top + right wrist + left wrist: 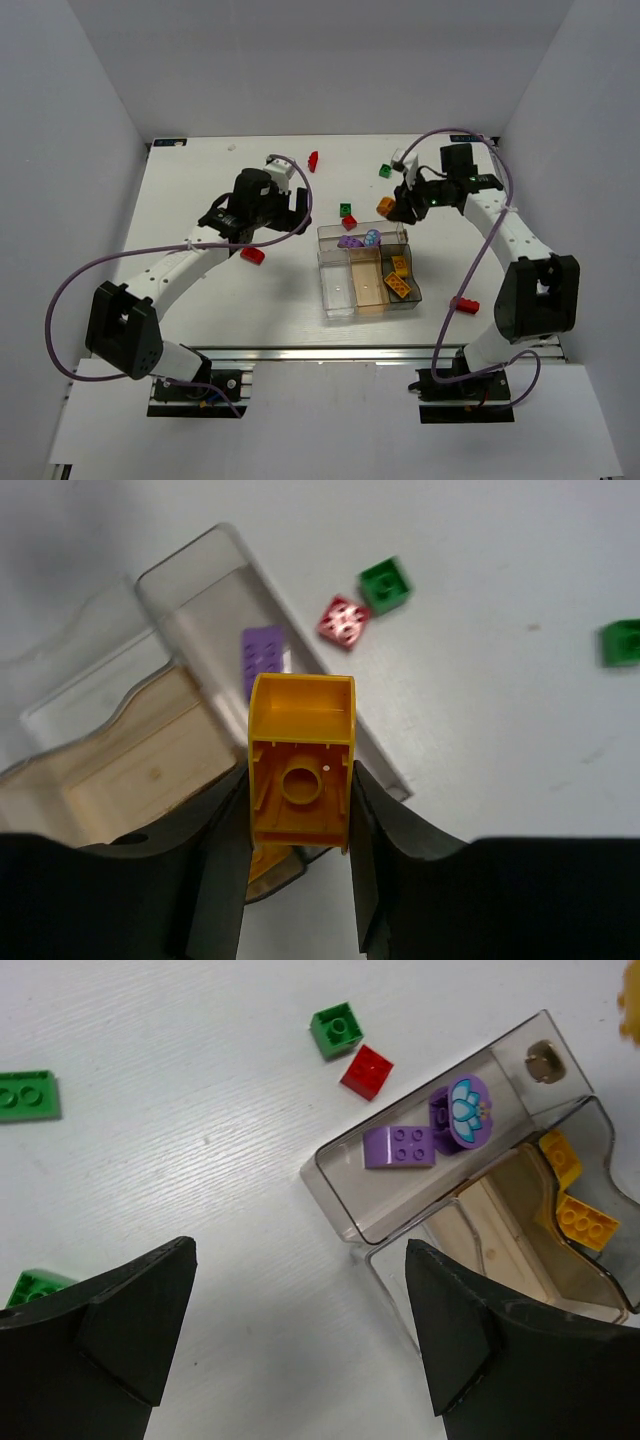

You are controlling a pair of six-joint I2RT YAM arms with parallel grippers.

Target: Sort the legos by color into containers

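Note:
My right gripper (pixel 300 785) is shut on a yellow-orange brick (pixel 300 765) and holds it above the far edge of the clear tray (pixel 190 570); it also shows in the top view (pixel 392 208). The tray (pixel 335 300) holds a lilac brick (pixel 400 1146) and a round lilac piece (pixel 462 1112) in its wide compartment, and two yellow bricks (pixel 399 276) in the smoky one. My left gripper (pixel 300 1280) is open and empty over bare table just left of the tray. A green brick (pixel 336 1028) and a red brick (pixel 366 1071) lie beside the tray.
Loose bricks: red (pixel 252 254) by my left arm, red (pixel 313 161) and green (pixel 385 170) at the back, red (pixel 465 305) at the right. Two more green bricks (pixel 28 1095) (pixel 35 1285) lie left of my left gripper. White walls enclose the table.

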